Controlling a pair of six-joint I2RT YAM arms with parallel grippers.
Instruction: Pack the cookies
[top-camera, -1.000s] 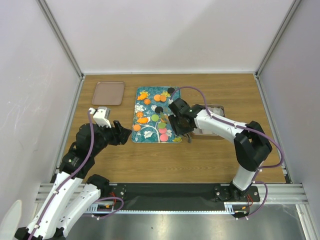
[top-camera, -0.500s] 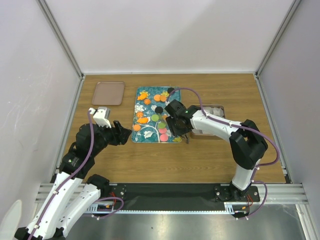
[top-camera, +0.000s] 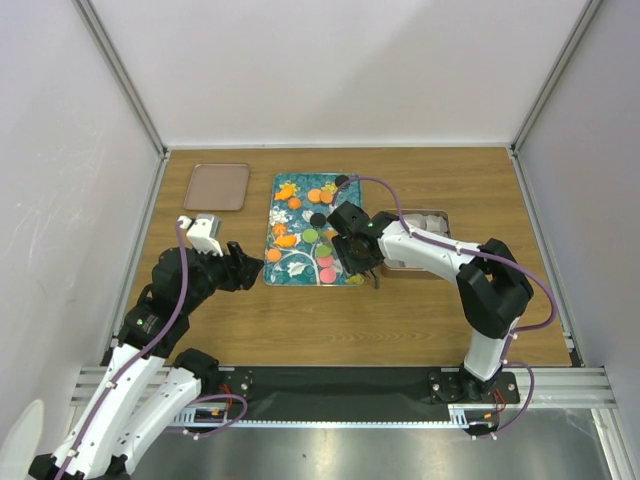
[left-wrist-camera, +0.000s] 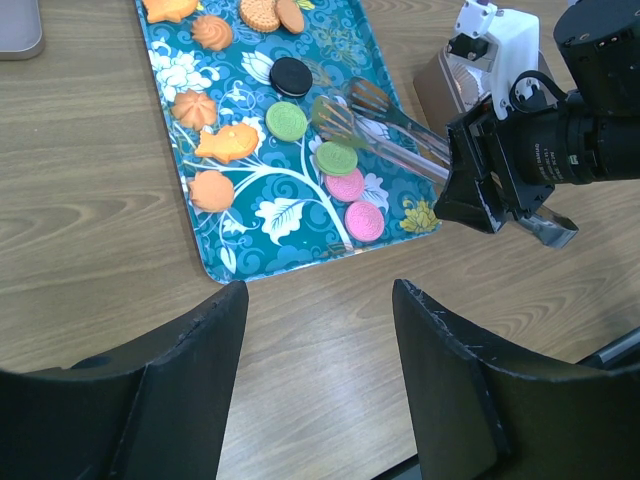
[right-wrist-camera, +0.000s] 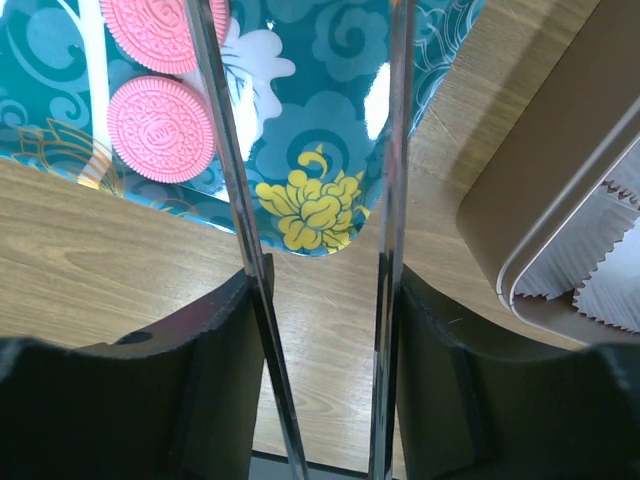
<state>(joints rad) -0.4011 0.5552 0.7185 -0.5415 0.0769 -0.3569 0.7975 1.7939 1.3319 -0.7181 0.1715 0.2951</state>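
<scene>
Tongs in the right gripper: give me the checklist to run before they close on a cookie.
1. The tongs are secure in the right gripper: ok, both arms run between its fingers.
2. Tongs spread: ok, the tips are apart over the tray.
3. Tips straddle a single cookie: cannot tell. They sit near the green cookies, and their height above the tray is unclear.
4. The box is ready to receive: ok. It is open beside the tray and shows paper liners.
5. The left gripper is out of the way: ok. It is open and empty, and it hangs off the tray's left edge.
</scene>
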